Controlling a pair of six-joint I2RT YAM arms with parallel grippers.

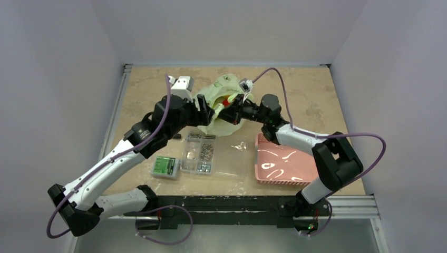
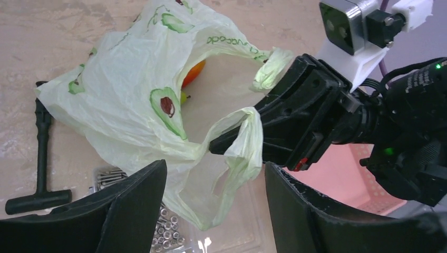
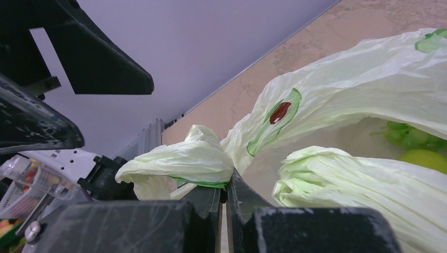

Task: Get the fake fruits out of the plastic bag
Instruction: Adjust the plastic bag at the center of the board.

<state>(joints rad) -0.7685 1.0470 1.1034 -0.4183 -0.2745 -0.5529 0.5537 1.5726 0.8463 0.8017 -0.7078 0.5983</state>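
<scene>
The pale yellow-green plastic bag [image 1: 224, 89] with avocado prints lies at the table's middle back, its mouth pulled open. My right gripper [image 3: 224, 185] is shut on one bunched handle [image 3: 184, 161] and holds it up. In the left wrist view the right gripper [image 2: 215, 146] pinches that handle. My left gripper [image 2: 215, 168] is open, its fingers [image 2: 137, 203] either side of the hanging handle loop without touching it. Inside the bag a red-orange fruit [image 2: 194, 73] shows. The right wrist view shows green grapes [image 3: 414, 135] and a yellow-green fruit [image 3: 428, 158].
A clear compartment box [image 1: 200, 153] of nuts and bolts and a small green box [image 1: 165, 167] sit in front of the bag. A pink basket [image 1: 284, 166] stands at the front right. A black T-handle tool [image 2: 41, 153] lies left of the bag.
</scene>
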